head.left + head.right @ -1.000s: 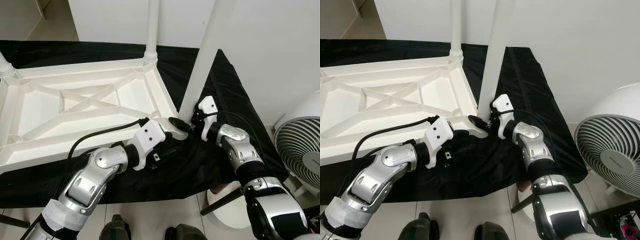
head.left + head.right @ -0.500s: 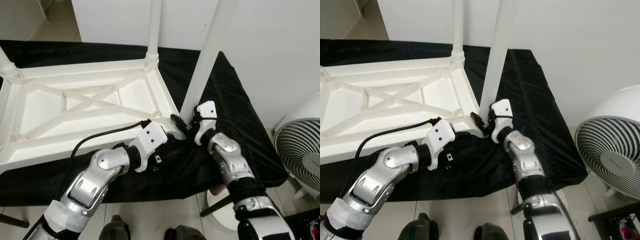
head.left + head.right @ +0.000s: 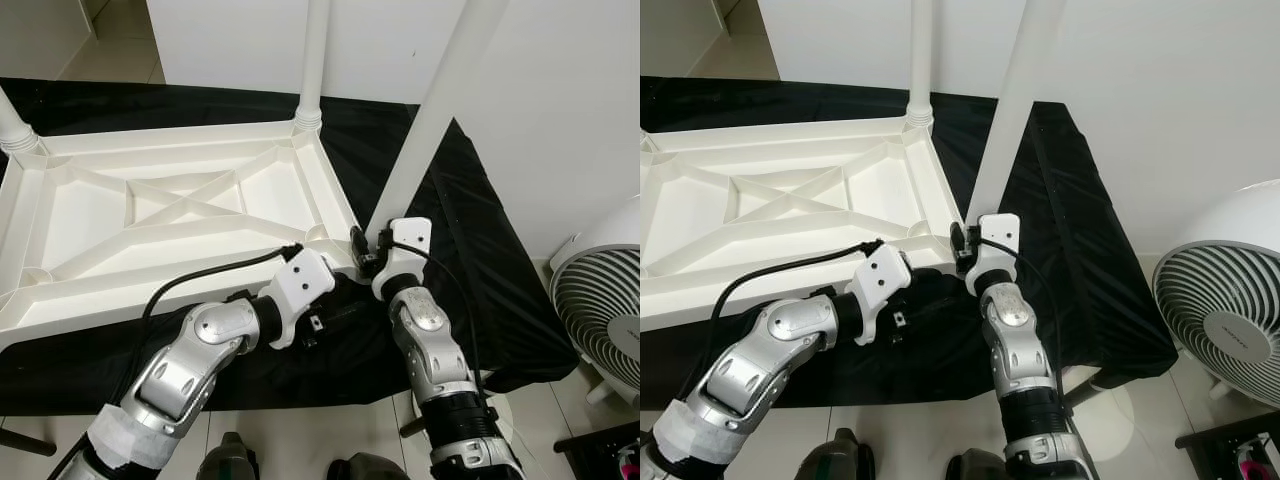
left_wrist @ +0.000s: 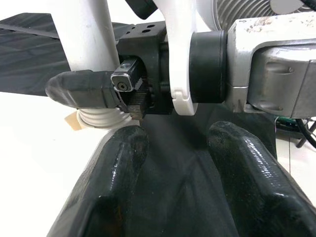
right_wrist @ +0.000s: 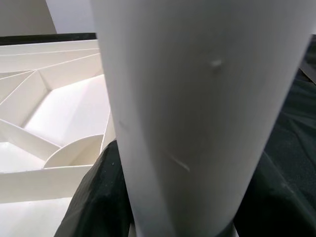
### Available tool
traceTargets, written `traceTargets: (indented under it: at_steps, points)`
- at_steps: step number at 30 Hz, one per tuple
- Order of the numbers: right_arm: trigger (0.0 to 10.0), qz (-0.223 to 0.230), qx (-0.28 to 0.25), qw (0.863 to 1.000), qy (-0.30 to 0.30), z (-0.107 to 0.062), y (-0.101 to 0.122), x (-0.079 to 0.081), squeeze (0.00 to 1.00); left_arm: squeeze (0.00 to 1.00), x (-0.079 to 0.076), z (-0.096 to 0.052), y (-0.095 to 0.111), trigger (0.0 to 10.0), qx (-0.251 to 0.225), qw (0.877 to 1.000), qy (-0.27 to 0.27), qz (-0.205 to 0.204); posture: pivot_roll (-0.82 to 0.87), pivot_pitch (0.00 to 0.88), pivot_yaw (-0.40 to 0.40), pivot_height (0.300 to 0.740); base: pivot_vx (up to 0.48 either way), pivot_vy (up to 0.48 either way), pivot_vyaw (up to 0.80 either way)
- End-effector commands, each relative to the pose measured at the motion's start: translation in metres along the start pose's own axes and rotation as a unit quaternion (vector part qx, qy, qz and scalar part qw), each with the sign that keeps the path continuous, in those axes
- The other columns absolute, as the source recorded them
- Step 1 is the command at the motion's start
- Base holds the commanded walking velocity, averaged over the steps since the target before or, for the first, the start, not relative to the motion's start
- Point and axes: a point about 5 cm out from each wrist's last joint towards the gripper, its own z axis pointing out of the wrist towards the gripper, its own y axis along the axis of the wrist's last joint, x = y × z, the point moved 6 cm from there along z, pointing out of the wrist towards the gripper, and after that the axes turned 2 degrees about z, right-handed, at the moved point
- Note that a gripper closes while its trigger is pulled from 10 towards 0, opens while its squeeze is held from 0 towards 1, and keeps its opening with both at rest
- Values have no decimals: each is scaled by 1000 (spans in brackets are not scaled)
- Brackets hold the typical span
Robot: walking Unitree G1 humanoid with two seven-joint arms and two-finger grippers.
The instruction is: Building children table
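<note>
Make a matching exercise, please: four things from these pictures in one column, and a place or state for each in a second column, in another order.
1. table top
2. near-corner leg
3. fan
4. left gripper

A. held between the right gripper's fingers
B. upside down on the black cloth
C. open, beside that corner
D. on the floor at the robot's right

Pairs: 1-B, 2-A, 3-D, 4-C
</note>
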Motion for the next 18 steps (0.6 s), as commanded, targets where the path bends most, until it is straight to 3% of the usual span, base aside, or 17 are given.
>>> traceTargets:
  at_steps: [1, 8, 13, 14, 16, 17, 18]
  points:
    - [10000, 1, 45, 999, -23, -9, -20, -15, 1000, 0, -3, 1, -1, 10000, 5, 1000, -11, 7, -1, 1, -61, 740, 0, 0, 0]
    - [10000, -6, 34, 999, -25, -11, -10, -15, 1000, 0, -3, 1, -1, 10000, 6, 1000, -10, 7, -1, 0, -64, 740, 0, 0, 0]
    - [10000, -16, 26, 999, 21, -9, -5, -20, 1000, 0, -3, 1, 0, 10000, 4, 1000, -9, 8, -3, 0, -65, 740, 0, 0, 0]
    - [10000, -32, 38, 998, 44, -6, -9, -24, 502, 0, -3, 1, -1, 10000, 5, 1000, -10, 9, -3, 0, -64, 740, 0, 0, 0]
    - [10000, -37, 42, 997, 51, -5, -11, -26, 502, 0, -3, 1, -1, 10000, 6, 1000, -11, 9, -3, 0, -64, 740, 0, 0, 0]
    - [10000, -43, 47, 996, 60, -4, -12, -27, 0, 0, -3, 1, -2, 10000, 6, 1000, -11, 9, -4, 0, -63, 740, 0, 0, 0]
    - [10000, -43, 47, 996, 60, -4, -12, -27, 0, 0, -3, 1, -2, 10000, 6, 1000, -11, 9, -4, 0, -63, 740, 0, 0, 0]
